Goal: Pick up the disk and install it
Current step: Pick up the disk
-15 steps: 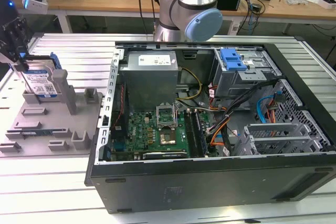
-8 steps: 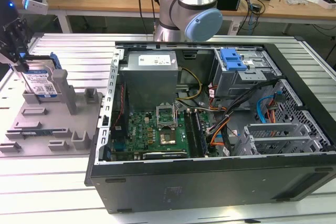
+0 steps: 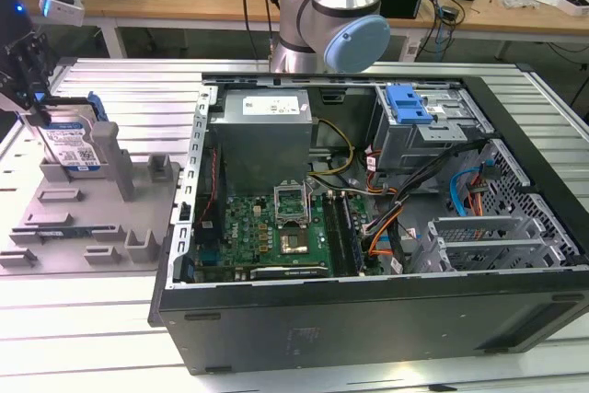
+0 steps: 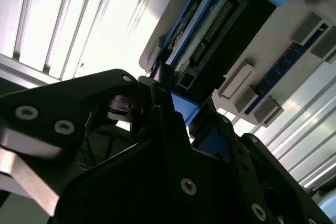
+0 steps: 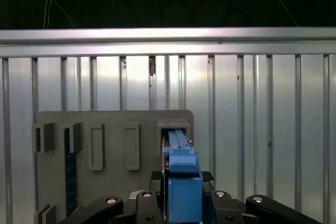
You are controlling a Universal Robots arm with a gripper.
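Observation:
The disk [image 3: 72,144], a silver drive with a white-and-blue label in a blue carrier frame, stands on edge in the grey fixture plate [image 3: 92,218] at the exterior view's left. My gripper [image 3: 39,115] is at its upper edge. In the first wrist view the blue frame of the disk [image 5: 178,140] runs from the fixture's slot straight between the fingers of my gripper [image 5: 182,182]. In the second wrist view my gripper [image 4: 184,108] is closed against the blue edge of the disk [image 4: 220,24]. The disk still rests in the fixture.
An open computer case [image 3: 368,319] lies on the slatted aluminium table, taking up the middle and the exterior view's right. A drive bay with a blue latch [image 3: 408,103] sits at its far side. The arm's base [image 3: 327,16] stands behind the case. Upright posts [image 3: 106,149] flank the disk.

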